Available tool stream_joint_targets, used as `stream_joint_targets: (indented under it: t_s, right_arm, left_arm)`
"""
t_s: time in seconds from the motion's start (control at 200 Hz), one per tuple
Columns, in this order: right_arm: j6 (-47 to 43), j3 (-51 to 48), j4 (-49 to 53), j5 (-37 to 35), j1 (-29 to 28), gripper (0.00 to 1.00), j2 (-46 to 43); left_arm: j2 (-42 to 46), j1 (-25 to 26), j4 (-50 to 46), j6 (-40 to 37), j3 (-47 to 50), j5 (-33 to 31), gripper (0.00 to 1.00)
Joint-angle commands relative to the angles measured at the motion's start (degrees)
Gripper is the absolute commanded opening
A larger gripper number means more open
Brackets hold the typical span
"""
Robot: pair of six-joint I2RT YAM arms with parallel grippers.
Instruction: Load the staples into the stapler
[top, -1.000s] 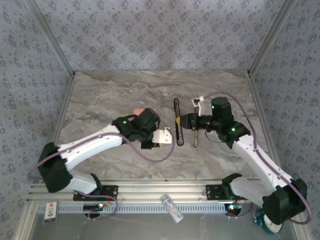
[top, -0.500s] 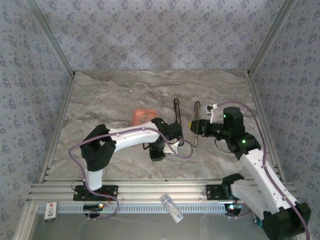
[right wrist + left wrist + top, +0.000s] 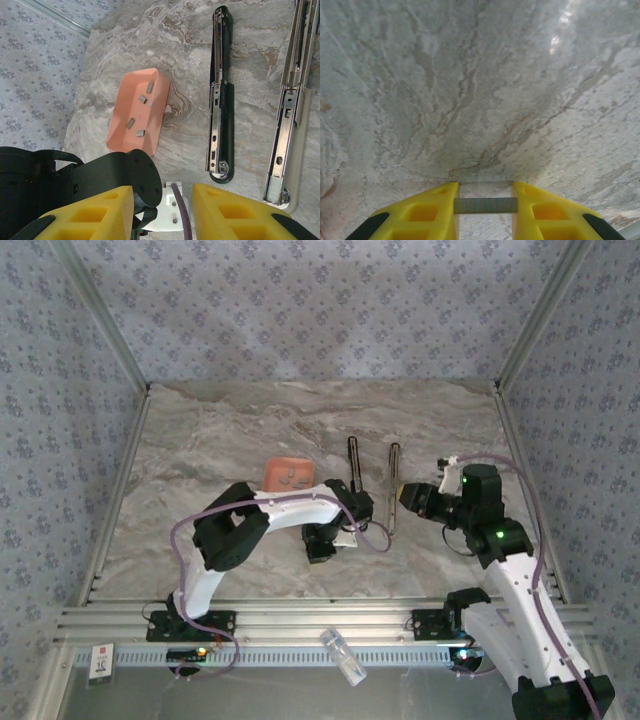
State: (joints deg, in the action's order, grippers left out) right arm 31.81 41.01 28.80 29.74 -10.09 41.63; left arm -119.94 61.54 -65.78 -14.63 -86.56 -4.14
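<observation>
The left arm [image 3: 290,505] has swung in from the tray side and folded up, so its wrist now sits at the near end of the black stapler [image 3: 353,475], while the right arm [image 3: 500,540] has drawn back to the right, off the pale stapler [image 3: 392,485]. The left jaws are closed narrowly on a strip of staples [image 3: 485,205], held crosswise between the yellow fingers [image 3: 432,212] above the bare marble surface [image 3: 220,440]. The right jaws stand partly open with nothing between them, just right of the pale stapler. Both staplers lie opened out flat, side by side and a little apart. The remaining staples [image 3: 140,99] lie loose in the salmon tray [image 3: 117,135], left of the black stapler.
</observation>
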Motion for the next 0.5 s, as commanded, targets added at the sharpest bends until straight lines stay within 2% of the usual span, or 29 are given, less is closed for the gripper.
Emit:
stream_joint_targets:
  t_s: [0.0,0.25,0.495]
  right_arm:
    - [0.6,0.0,2.1,-0.4,0.3,0.37,-1.0]
    - [0.3,0.4,2.2,-1.8,0.2,0.37,-1.3]
    - [0.4,1.4,3.8,-3.0,-1.1,0.37,-0.2]
  left_arm:
    - [-1.4,0.5,-1.1,1.0,-1.5,-0.2,0.28]
    - [-1.4,0.9,-0.2,0.9,-2.4,1.1,0.49]
    - [3.3,0.9,1.1,0.5,-2.4,1.5,0.53]
